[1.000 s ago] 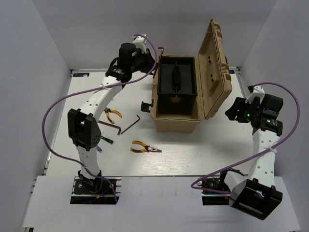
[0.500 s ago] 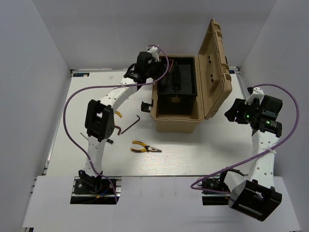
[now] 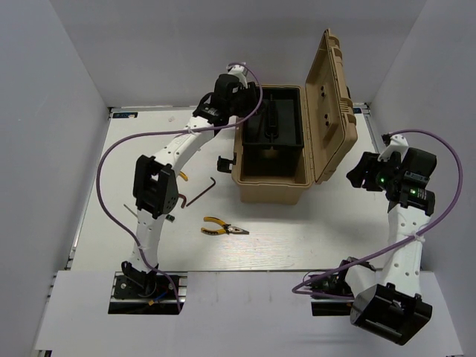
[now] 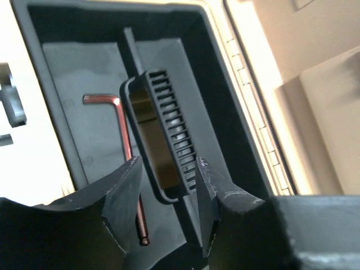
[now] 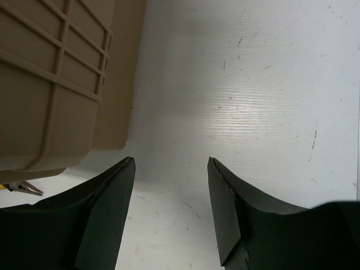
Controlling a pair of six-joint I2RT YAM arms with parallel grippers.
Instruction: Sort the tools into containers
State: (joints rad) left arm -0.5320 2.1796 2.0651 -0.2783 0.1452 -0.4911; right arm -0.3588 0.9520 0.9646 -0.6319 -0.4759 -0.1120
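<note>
1. Yellow-handled pliers lie flat on the white desk, nearest the arm bases and apart from everything else.
2. Slightly farther back, a dark L-shaped hex key lies on the desk left of the box. A second pair of yellow-handled pliers shows only partly beside the left arm.
3. On the right, the right gripper hovers over bare desk, its fingers spread apart and holding nothing. It is just beside a ribbed outer face of the large tan plastic toolbox.
4. That toolbox stands with its hinged lid swung up to the right and the black inner tray seated inside.
5. Farthest back, the left gripper hangs above the tray, fingers parted and empty, with the tray's black ribbed carry handle showing between them. A reddish-brown L-shaped hex key lies flat in the tray compartment on the side of the handle away from the lid's hinges.
</note>
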